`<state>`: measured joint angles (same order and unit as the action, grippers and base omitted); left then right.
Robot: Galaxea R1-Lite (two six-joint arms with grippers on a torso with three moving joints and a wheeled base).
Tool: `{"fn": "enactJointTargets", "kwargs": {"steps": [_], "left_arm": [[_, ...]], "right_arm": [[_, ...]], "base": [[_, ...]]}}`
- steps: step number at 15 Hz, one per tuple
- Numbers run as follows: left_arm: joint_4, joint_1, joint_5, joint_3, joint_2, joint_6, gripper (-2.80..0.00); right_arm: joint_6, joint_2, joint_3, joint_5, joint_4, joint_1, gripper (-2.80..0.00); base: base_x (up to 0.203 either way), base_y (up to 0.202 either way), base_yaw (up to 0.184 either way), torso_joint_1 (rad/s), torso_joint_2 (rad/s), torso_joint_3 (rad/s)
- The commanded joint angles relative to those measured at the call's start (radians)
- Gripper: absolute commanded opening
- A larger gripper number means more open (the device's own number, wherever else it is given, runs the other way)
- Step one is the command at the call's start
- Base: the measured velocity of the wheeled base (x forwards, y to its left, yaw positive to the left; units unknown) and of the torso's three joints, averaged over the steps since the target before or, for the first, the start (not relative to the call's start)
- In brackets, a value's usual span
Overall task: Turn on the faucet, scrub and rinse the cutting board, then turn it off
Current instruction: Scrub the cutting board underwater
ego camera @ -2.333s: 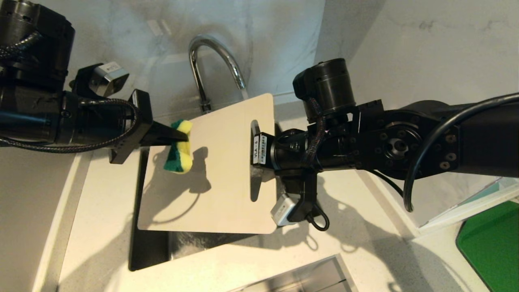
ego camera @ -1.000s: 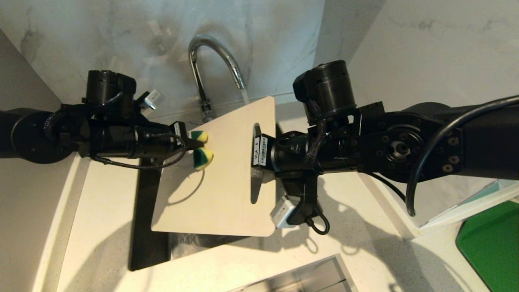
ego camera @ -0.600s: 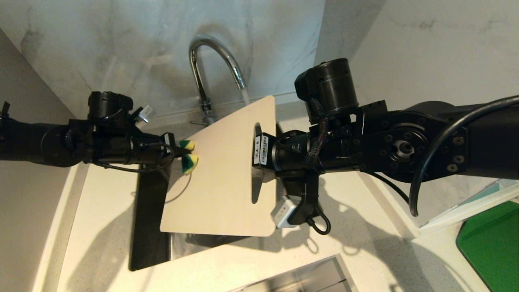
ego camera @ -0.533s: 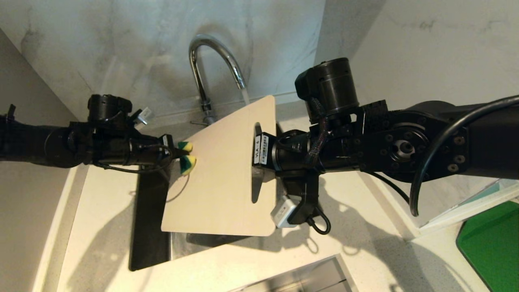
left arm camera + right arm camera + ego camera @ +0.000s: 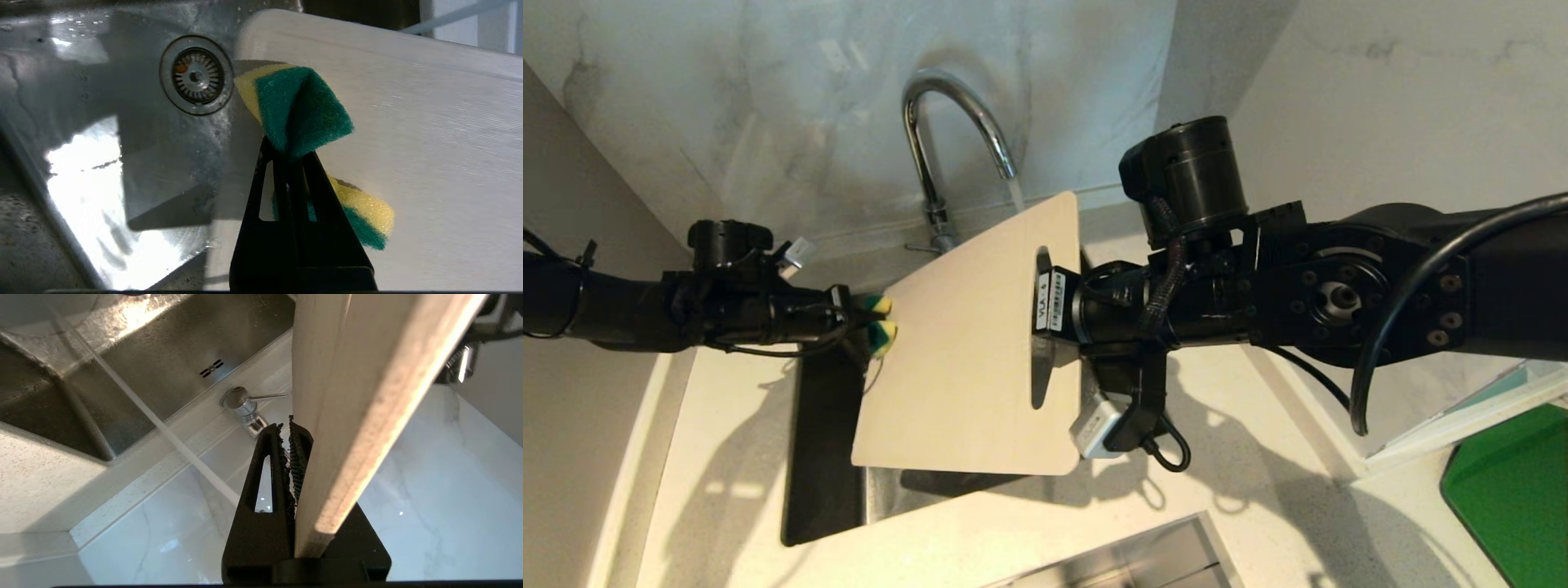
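Head view: faucet (image 5: 947, 139) running, thin stream falling at the far corner of the cutting board (image 5: 980, 359), which is held tilted over the sink (image 5: 821, 457). Right claw (image 5: 1039, 304) clamped on the board's handle end. Left claw (image 5: 862, 318) pinched shut on a sponge (image 5: 879, 320) right at the board's far edge; the sponge could slide off that edge.

Left wrist view: sponge (image 5: 300, 110) folded in the claw, overhanging the board (image 5: 408, 155) edge above the drain (image 5: 196, 75). A weak pinch could drop it.

Right wrist view: board (image 5: 359, 416) gripped edge-on near the rim. Scrubbing pressure might lever it loose.
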<state>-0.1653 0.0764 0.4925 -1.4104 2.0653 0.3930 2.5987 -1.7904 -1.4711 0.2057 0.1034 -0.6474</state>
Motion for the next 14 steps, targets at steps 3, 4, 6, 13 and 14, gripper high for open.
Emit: {"fn": "enactJointTargets", "kwargs": {"steps": [3,4,6,13,14], "left_arm": [[-0.014,-0.039,0.01,-0.015,0.048,0.003,-2.8],[-0.014,-0.048,0.015,-0.023,0.057,0.003,-2.8],[-0.014,-0.049,0.03,-0.023,0.041,0.007,-2.8],[-0.007,0.035,0.032,0.011,-0.15,0.097,-2.8],[-0.002,0.066,0.031,0.024,-0.194,0.113,-2.8]], "right_arm": [[0.017,0.002,0.014,0.003,0.001,0.006,-2.8],[0.016,0.001,0.015,0.003,0.001,0.006,-2.8],[0.017,0.0,0.015,0.003,-0.001,0.008,-2.8],[0.018,-0.002,0.017,0.003,-0.002,0.022,-2.8],[0.018,-0.004,0.017,0.004,-0.002,0.026,-2.8]], "base": [[0.0,0.0,0.0,0.0,0.0,0.0],[0.0,0.0,0.0,0.0,0.0,0.0],[0.0,0.0,0.0,0.0,0.0,0.0],[0.0,0.0,0.0,0.0,0.0,0.0],[0.0,0.0,0.0,0.0,0.0,0.0]]}}
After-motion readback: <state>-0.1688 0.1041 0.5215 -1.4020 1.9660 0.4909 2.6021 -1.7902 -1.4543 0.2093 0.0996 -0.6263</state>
